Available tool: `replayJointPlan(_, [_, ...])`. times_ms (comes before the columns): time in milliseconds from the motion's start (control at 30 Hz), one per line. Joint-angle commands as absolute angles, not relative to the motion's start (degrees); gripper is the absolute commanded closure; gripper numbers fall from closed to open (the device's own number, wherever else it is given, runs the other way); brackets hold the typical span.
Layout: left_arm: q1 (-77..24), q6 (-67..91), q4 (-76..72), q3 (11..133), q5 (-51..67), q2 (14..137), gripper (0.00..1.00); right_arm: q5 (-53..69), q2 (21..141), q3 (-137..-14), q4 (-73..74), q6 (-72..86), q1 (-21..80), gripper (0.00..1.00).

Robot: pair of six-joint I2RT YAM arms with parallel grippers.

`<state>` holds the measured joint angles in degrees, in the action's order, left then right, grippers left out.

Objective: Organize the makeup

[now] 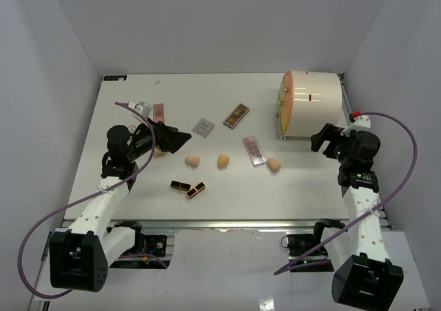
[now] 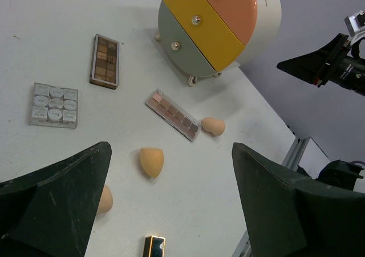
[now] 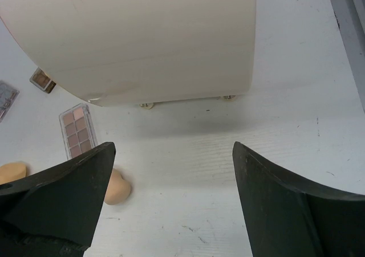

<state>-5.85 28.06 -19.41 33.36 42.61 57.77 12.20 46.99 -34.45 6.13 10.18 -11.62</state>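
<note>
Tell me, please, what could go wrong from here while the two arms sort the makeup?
1. The peach egg-shaped sponges are rounded, so they may roll or slip away from closing jaws.
2. The two black-and-gold lipstick tubes lie close together; taking one could knock the other.
3. The open jaws of the right arm hang near the cream cylindrical drawer box; a careless swing might bump it.

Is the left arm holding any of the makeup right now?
No, the left end effector is open with nothing between its fingers, and the nearest peach sponge lies loose on the table.
</note>
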Motion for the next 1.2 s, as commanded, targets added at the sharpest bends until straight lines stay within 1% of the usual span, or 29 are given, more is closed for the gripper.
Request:
replayJointPlan(0, [-5.89, 28.62, -21.34, 34.45, 44.45, 58.25, 0.02, 16.78, 46.1, -36.18, 4.6, 6.31, -11.69, 0.1])
replayJointPlan(133, [-6.02, 31.49, -24.87, 34.32, 47.87, 61.03, 0.02, 26.84, 42.64, -32.45, 1.23, -0.81, -11.69, 0.1])
replayJointPlan(200, [-7.35, 34.72, -26.6, 34.94, 48.29, 63.09, 0.02, 31.62, 39.89, -30.12, 0.74, -7.79, -11.69, 0.1])
replayJointPlan(300, [-14.93, 34.67, -23.5, 38.79, 43.7, 67.68, 0.02, 36.4, 37.97, -29.13, 1.2, -11.2, -11.69, 0.1])
replayJointPlan(367, [-20.23, 33.15, -19.4, 45.13, 38.52, 70.86, 0.02, 39.86, 38.28, -29.71, 3.01, -15.57, -11.69, 0.1])
replayJointPlan(433, [-23.15, 34.94, -18.99, 48.94, 35.49, 74.31, 0.03, 42.01, 39.22, -31.33, 5.43, -17.16, -11.69, 0.1])
replayJointPlan(500, [-25.81, 38.36, -19.39, 55.21, 34.09, 82.05, 0.05, 42.66, 40.44, -33.72, 8.84, -18.29, -11.69, 0.1])
replayJointPlan(600, [-28.49, 42.24, -18.94, 66.12, 32.7, 91.93, 0.05, 45.24, 41.31, -34.8, 9.77, -17.13, -12.24, 0.1])
replayJointPlan(633, [-29.32, 42.76, -19.25, 67.91, 32.7, 95.49, 0.05, 46.44, 41.38, -34.8, 9.9, -17.07, -12.43, 0.1])
replayJointPlan(800, [-31.28, 49.08, -21.32, 81.78, 31.88, 109.24, 0.06, 50.62, 41.32, -34.63, 10.19, -17.96, -13.06, 0.1])
replayJointPlan(1000, [-32.84, 55.44, -22.93, 97.48, 33.38, 121.58, 0.09, 53.7, 39.78, -33.44, 10.15, -20.47, -13.01, 0.09])
replayJointPlan(1033, [-33.17, 56.31, -23.4, 99.01, 33.3, 123.82, 0.1, 54.19, 39.18, -33.18, 9.92, -20.87, -13.02, 0.08])
replayJointPlan(1067, [-33.54, 57.78, -24.5, 101.3, 33.23, 124.8, 0.14, 54.71, 38.96, -32.74, 9.77, -21.32, -13.09, 0.06])
replayJointPlan(1167, [-34.36, 59.86, -25.54, 105.05, 30.02, 128.1, 0.18, 55.11, 38.36, -32.27, 9.05, -21.53, -13.01, 0.04])
